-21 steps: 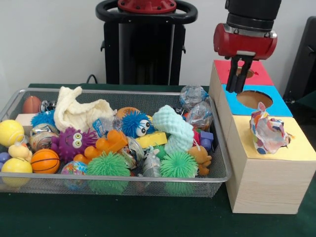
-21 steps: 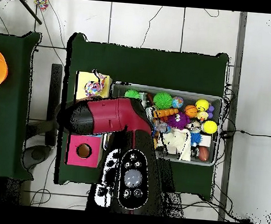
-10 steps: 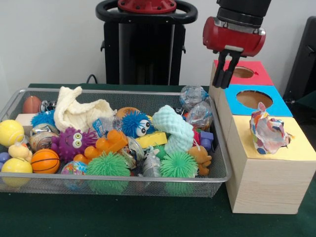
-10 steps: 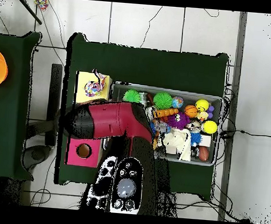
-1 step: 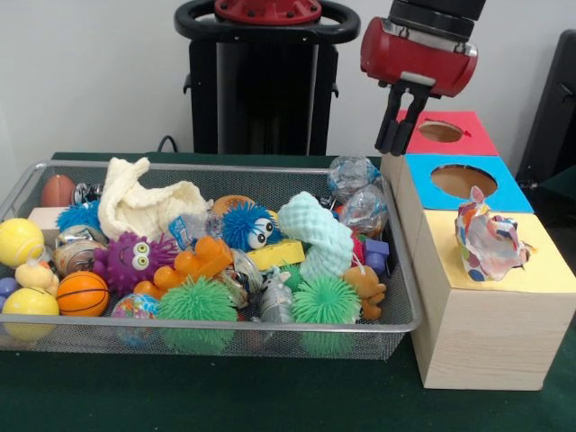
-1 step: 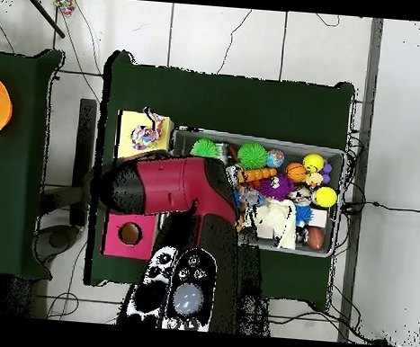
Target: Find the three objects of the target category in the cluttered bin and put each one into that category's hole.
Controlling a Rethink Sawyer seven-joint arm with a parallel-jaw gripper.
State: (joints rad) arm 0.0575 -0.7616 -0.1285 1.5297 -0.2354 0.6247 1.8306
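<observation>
My gripper (image 5: 393, 142) hangs in the air above the bin's far right corner, just left of the red box top (image 5: 468, 135). It is closed and holds nothing. The wire bin (image 5: 409, 297) is packed with toys: a crumpled clear plastic ball (image 5: 351, 173), a blue fuzzy ball with eyes (image 5: 245, 225), a mint sponge piece (image 5: 315, 236), green spiky balls (image 5: 196, 301) and a white cloth (image 5: 144, 202). A crumpled patterned paper ball (image 5: 488, 241) sits on the yellow box top (image 5: 549, 270). In the overhead view the arm (image 6: 172, 185) hides the gripper.
The wooden box row stands right of the bin, with a blue top (image 5: 504, 193) and its round hole (image 5: 463, 181), and a hole in the red top (image 5: 441, 131). Balls (image 5: 81, 292) crowd the bin's left end. The overhead view shows the bin (image 6: 342, 164) and the boxes (image 6: 118, 237) on the green table.
The gripper has moved left and slightly up, from over the red and blue box tops towards the bin's far right corner. The toys and the paper ball have not moved.
</observation>
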